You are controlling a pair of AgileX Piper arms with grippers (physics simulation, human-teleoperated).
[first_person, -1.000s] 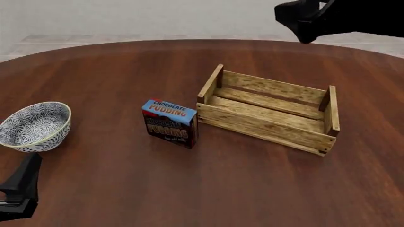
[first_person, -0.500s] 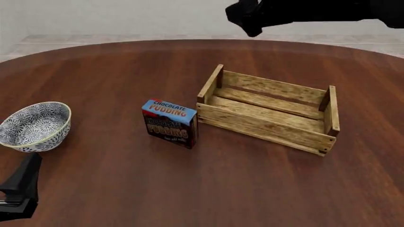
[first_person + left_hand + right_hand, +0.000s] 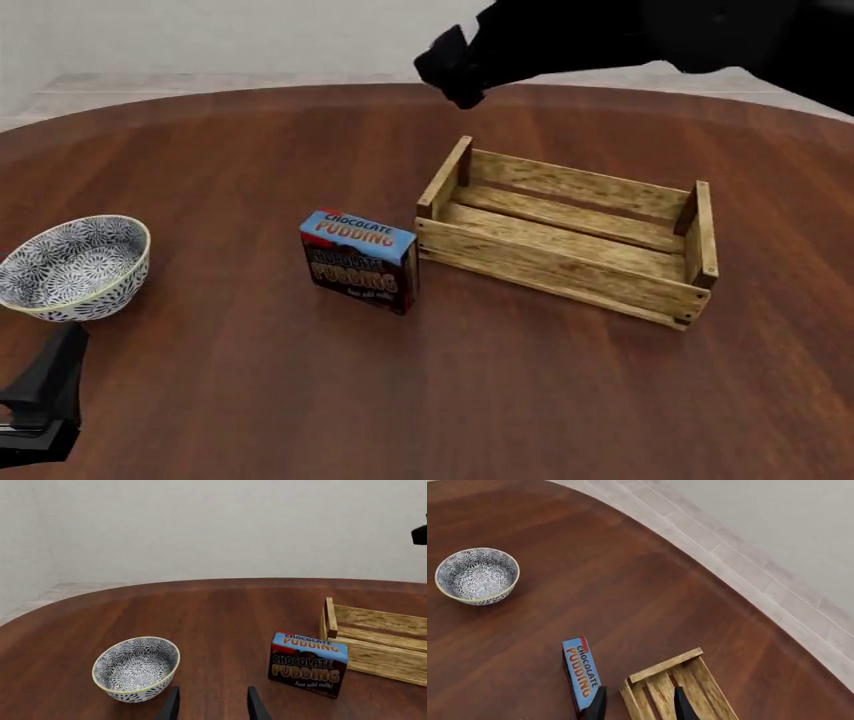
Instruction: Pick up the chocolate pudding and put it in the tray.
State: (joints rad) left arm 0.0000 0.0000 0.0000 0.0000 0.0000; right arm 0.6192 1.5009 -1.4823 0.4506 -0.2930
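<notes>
Far left in the front view: left gripper, low at the near table edge, dark, barely in frame; in its own wrist view fingers apart with bare table between, nothing held. Just ahead of it, bowl, blue-and-white floral pattern, pale yellow rim, upright, holding nothing. Well right of the bowl, near table centre: pudding, standing upright on the dark brown wood, untouched by either gripper. Blue top reading "CHOCOLATE PUDDING" in dark and orange-brown; dark brown front repeating "CHOCOLATE PUDDING" in larger letters, with "Just add milk!" in small white script beneath, legible from the left wrist view. Just beside its right edge, close to touching though contact cannot be confirmed: tray, light slatted wood, low long sides, taller end boards, set at an angle, nothing inside. Above and behind the tray's left end: right gripper, black, raised high off the table; from its wrist view fingers spread, framing the gap between pudding and tray end board far below, clasping nothing.
</notes>
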